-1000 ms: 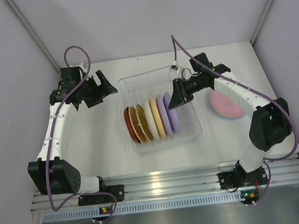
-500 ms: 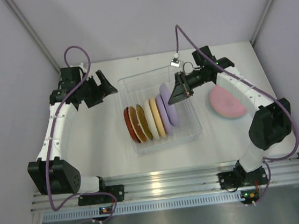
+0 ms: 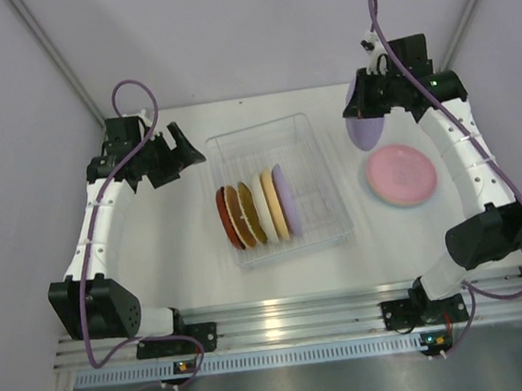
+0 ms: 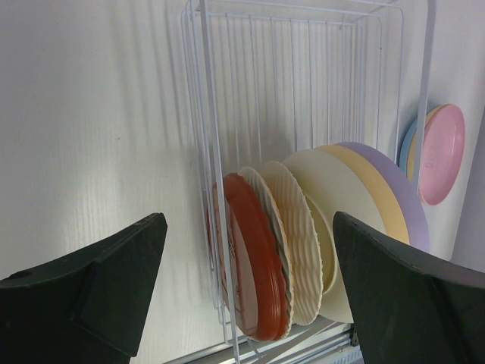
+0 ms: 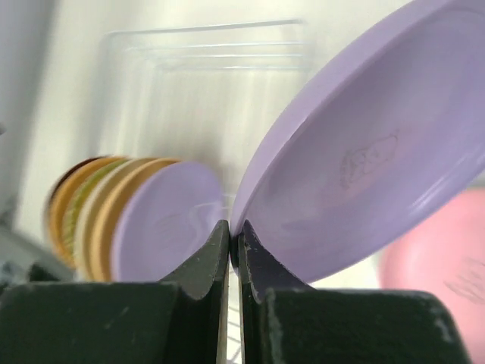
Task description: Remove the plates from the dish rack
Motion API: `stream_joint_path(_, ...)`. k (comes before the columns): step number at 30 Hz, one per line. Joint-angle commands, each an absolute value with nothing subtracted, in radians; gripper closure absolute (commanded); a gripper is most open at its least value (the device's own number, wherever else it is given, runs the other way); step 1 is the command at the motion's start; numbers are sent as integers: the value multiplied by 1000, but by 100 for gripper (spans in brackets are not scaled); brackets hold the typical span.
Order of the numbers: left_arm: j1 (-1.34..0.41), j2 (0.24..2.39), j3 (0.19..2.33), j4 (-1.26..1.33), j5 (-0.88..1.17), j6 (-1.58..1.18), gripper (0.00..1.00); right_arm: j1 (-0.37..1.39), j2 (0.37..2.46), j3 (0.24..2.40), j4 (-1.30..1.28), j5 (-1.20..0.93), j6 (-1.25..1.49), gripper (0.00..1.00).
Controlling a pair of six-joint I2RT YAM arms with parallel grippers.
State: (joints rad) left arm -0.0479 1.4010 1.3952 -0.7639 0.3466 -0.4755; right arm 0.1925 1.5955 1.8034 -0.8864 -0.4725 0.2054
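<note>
The clear dish rack (image 3: 313,133) sits mid-table with several plates standing on edge in its near half: red (image 3: 225,220), brown, mustard, cream, orange and a lavender one (image 3: 283,199). My right gripper (image 3: 358,109) is shut on the rim of another lavender plate (image 3: 367,129) (image 5: 379,144), held in the air right of the rack, above the far edge of a pink plate (image 3: 402,175) lying flat on the table. My left gripper (image 3: 183,148) is open and empty, left of the rack's far corner. The left wrist view shows the rack (image 4: 204,114) and the red plate (image 4: 258,265).
The pink plate tops a small stack; blue and mustard rims show under it in the left wrist view (image 4: 409,144). The far half of the rack holds no plates. White walls enclose the table on three sides.
My right gripper lifted the lavender plate out of the rack and carried it up and to the right, over the pink plate. The left arm has not moved.
</note>
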Motion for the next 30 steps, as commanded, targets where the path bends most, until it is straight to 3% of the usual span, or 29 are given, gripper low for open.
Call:
stream_joint_path(1,-52,1382,1402,-742,350,-468,4,196,1526,1833,-997,82,218,100)
stream_joint_path(6,-52,1388,1405,-741,356,-469,4,196,1577,1781,-1098,302,219,100)
stream_joint_path(18,-54,1382,1413,-752,348,-465,4,189,1652,1574,-976,304,190,98)
stream_joint_path(21,-54,1381,1413,-753,344,-465,4,190,1648,1571,-966,264,181,84)
stream_joint_path(22,-54,1382,1413,-752,347,-465,4,190,1644,1574,-968,253,176,67)
stream_joint_path(25,-54,1387,1416,-752,351,-466,4,193,1628,1608,-980,200,169,49)
stream_joint_path(28,-54,1390,1417,-753,354,-468,4,198,1586,1652,-977,71,157,42)
stream_joint_path(30,-54,1391,1419,-752,356,-468,4,199,1551,1674,-956,-127,144,41)
